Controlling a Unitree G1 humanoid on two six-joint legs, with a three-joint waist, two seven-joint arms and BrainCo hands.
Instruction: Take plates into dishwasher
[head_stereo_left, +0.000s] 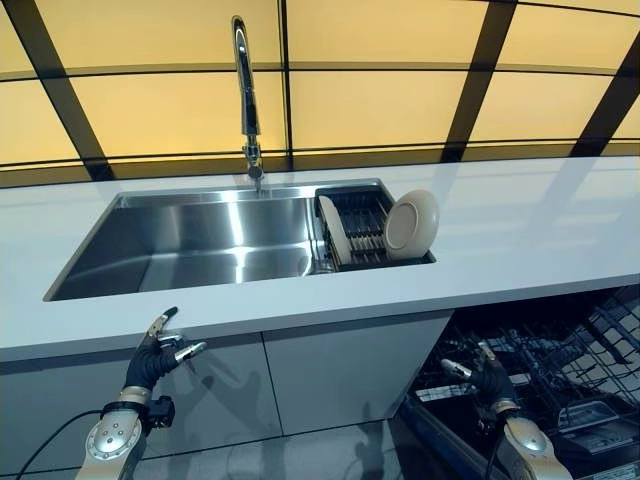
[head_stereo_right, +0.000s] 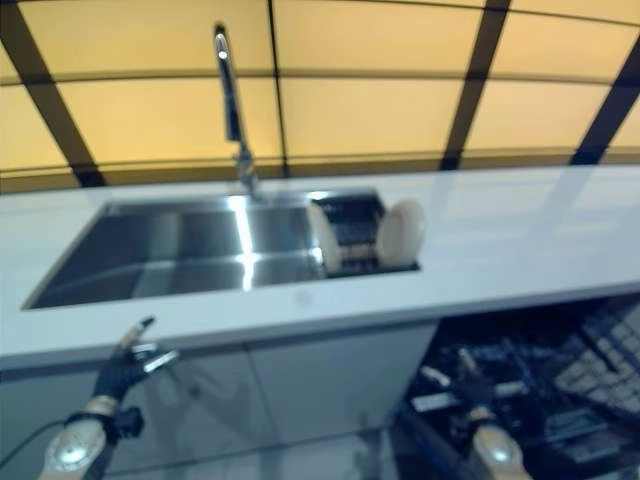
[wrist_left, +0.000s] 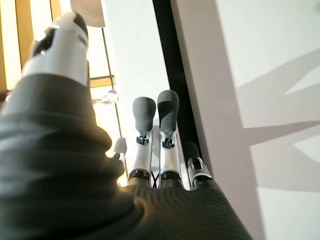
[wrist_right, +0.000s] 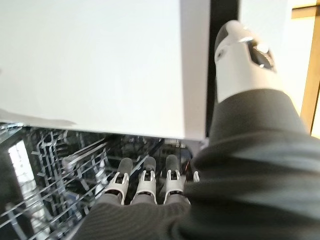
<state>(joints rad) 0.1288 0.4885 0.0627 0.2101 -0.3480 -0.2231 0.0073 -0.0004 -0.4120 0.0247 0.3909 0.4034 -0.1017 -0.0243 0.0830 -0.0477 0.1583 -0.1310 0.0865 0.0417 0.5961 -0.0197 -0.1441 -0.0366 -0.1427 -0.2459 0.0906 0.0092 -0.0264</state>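
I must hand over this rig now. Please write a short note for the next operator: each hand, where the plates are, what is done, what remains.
Left hand: open, holding nothing, below the counter edge in front of the sink.
Right hand: open, holding nothing, over the open dishwasher.
Plates: one round plate stands on edge in the drying rack at the sink's right end; a second flat piece leans at the rack's left side.
Done: dishwasher open. No plate picked up.
Left: lift the plates from the rack and put them in the dishwasher.

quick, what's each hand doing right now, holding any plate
Left hand: open, holding nothing, below the counter edge.
Right hand: open, holding nothing, over the dishwasher rack.
Plate sits in the sink's drying rack.
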